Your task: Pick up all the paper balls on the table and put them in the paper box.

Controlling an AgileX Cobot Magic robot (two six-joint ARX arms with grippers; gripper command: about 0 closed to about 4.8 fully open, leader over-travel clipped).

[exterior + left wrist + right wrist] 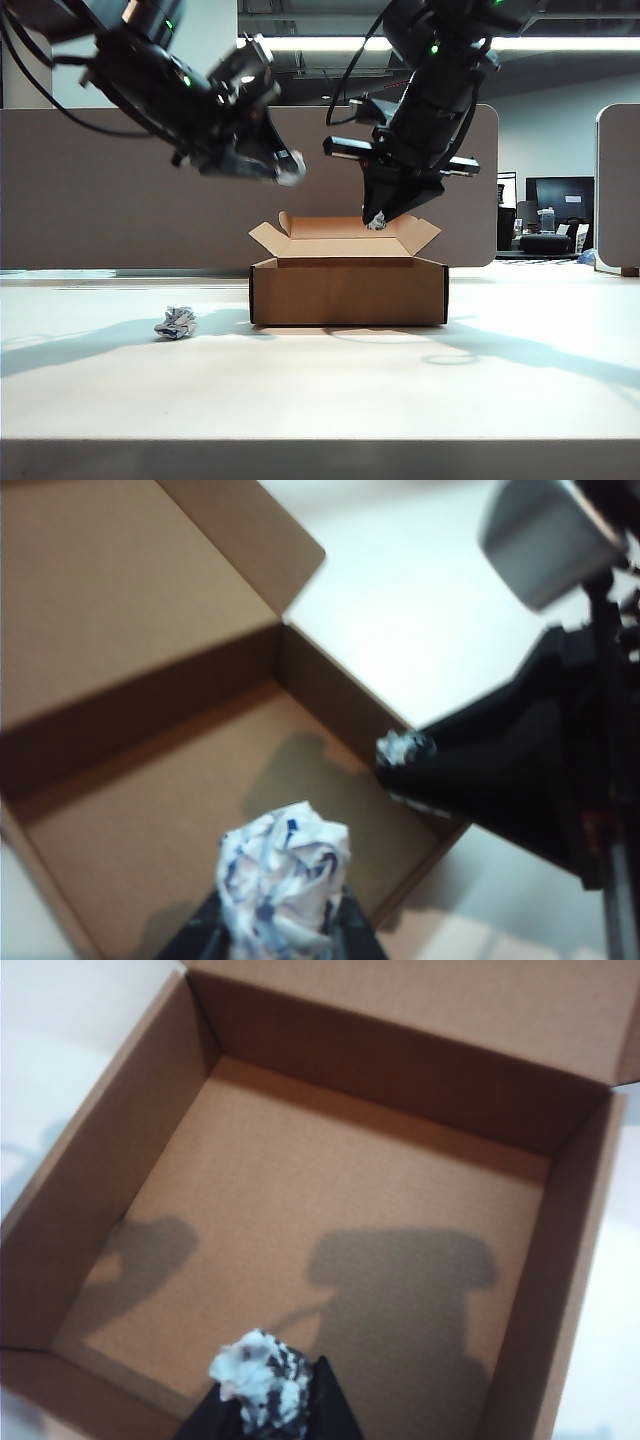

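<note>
Both the left gripper [283, 935] and the right gripper [270, 1412] pinch a paper ball [284, 880] [262, 1378], with the open paper box [348, 290] right below them.

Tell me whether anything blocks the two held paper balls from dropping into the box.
Nothing visible does. The left gripper holds one paper ball and the right gripper another, both above the open box, flaps folded outward, floor bare.

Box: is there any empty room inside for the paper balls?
Yes. The paper box floor is bare wall to wall. It's crowded above: the left gripper and right gripper each hold a paper ball over it.
</note>
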